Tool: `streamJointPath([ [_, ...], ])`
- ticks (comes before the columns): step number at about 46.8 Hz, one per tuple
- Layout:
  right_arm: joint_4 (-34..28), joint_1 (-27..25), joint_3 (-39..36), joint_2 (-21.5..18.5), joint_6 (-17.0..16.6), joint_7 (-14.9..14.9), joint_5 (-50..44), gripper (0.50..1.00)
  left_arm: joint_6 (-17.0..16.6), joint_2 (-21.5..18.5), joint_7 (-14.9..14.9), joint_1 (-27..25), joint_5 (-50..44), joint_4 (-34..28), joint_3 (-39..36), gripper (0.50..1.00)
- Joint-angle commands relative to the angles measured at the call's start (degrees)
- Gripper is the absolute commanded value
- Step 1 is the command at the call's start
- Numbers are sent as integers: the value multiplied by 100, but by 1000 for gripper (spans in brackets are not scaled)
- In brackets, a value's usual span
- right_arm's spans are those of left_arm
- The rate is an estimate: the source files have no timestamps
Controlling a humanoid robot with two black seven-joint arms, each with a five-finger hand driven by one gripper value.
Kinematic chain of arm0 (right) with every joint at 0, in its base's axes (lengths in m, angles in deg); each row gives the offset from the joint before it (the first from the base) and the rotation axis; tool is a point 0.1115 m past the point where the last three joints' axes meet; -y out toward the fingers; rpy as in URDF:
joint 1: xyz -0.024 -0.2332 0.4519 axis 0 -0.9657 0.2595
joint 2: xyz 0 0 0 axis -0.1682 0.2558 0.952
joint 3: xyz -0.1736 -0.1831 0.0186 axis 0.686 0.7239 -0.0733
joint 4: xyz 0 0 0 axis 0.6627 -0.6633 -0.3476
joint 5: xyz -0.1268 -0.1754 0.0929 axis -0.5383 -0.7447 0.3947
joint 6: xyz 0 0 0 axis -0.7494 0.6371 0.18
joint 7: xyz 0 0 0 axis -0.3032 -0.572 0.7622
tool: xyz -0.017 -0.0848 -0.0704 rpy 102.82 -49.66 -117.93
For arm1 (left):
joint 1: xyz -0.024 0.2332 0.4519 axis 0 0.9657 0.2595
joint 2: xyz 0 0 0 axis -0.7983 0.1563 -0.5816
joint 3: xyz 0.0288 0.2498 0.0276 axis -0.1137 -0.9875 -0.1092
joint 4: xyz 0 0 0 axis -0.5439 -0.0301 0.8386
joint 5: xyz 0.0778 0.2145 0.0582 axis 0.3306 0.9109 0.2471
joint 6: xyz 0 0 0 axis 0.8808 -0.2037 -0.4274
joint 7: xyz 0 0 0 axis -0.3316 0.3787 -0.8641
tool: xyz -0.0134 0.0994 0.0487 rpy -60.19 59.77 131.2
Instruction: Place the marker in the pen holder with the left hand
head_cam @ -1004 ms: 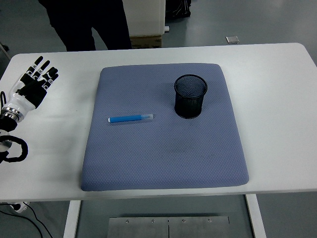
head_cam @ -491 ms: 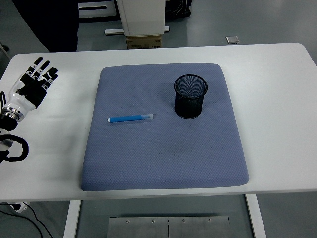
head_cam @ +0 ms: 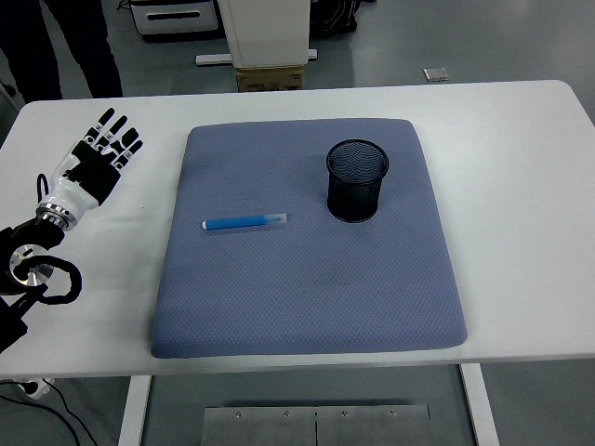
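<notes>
1. Left hand (head_cam: 98, 160) is hovering over the bare white table (head_cam: 521, 186) at the left, fingers spread and straight, gripping nothing; palm is facing up.
2. Marker (head_cam: 245, 222) is lying flat on the blue-grey mat (head_cam: 307, 307), left of centre, running left to right, blue body with a paler end pointing right; nothing is touching it.
3. Pen holder (head_cam: 357, 180) is standing upright on the mat, black mesh cup, to the right of the marker and a bit further back; near it but apart; as far as the view shows, nothing is sitting inside.
4. Hand is sitting well apart from the marker, off the mat's left edge; right hand is not showing.
5. A person's legs (head_cam: 65, 46) are showing at the top left beyond the table; not involved.
6. Progress judgement: nothing done yet; marker not grasped, not lifted; reach, grasp, carry across to the holder and drop in are all remaining.
7. Next move is likely needing the hand to travel right onto the mat and close around the marker's body.
</notes>
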Motion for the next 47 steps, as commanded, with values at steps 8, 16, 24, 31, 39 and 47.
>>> streamJointPath([
  [8,0,-1,0,0,1,0,4,1000,-5,-254,1,-216,305,-8,-298,1000],
  [16,0,-1,0,0,1,0,4,1000,-137,-412,-8,-734,508,-35,-1168,1000],
  [24,0,-1,0,0,1,0,4,1000,-514,-685,-271,-1604,517,-649,-2644,1000],
  [31,0,-1,0,0,1,0,-5,1000,-840,-720,-728,-2351,622,-1001,-3988,1000],
  [39,0,-1,0,0,1,0,4,1000,-1104,-571,-940,-3160,684,-1239,-5588,1000],
  [47,0,-1,0,0,1,0,4,1000,-972,-448,-957,-3617,684,-1370,-6275,1000],
])
